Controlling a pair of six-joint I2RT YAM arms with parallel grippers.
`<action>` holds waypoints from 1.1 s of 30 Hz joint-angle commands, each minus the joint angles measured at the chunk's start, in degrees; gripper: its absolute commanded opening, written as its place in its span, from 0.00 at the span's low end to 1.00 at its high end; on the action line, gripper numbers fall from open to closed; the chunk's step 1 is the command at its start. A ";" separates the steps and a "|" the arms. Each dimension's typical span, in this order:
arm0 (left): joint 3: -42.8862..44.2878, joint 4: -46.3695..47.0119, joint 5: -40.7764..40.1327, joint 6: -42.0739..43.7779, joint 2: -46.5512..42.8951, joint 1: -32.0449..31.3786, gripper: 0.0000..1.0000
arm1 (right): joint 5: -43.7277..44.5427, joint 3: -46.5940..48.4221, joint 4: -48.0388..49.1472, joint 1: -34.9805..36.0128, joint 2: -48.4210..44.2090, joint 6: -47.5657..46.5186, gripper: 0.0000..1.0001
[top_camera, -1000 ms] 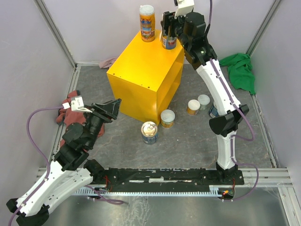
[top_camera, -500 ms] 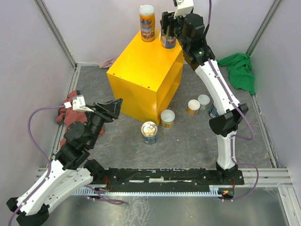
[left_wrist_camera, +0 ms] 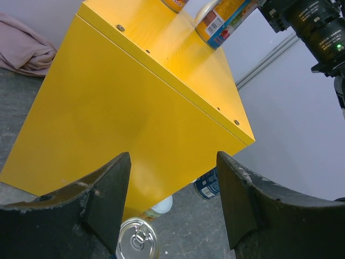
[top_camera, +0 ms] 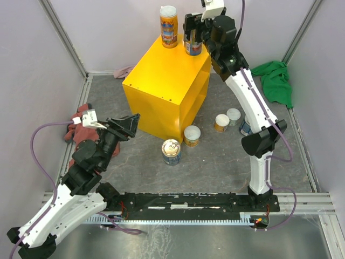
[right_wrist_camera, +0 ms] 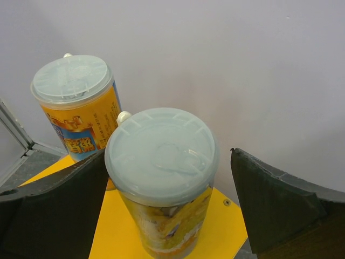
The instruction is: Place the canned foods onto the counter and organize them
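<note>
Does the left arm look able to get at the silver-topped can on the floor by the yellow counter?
Probably yes. The left gripper is open and aimed that way, and the silver-topped can stands upright with bare floor on the arm's side. The yellow counter and a white-lidded can crowd it from behind.

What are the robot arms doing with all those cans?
They are putting cans up on the yellow counter. The right gripper is on top of it, its jaws open around a tall orange can that stands upright next to another tall orange can. The left gripper is open and empty, well above the floor and facing the counter's side. Five more cans stand on the grey floor beside the counter, one of them a silver-topped can.
</note>
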 commanded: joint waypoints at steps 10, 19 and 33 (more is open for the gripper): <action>6.32 -5.74 -1.31 2.96 -1.05 0.16 0.72 | 1.01 -8.50 1.34 0.99 -14.19 2.01 0.99; 7.43 -9.17 -0.16 0.08 -1.13 0.17 0.73 | 6.78 -26.74 2.47 3.87 -28.89 3.68 0.99; 2.66 -11.29 4.63 -6.89 -1.92 0.18 0.71 | 26.40 -77.67 4.22 6.62 -58.13 17.71 0.99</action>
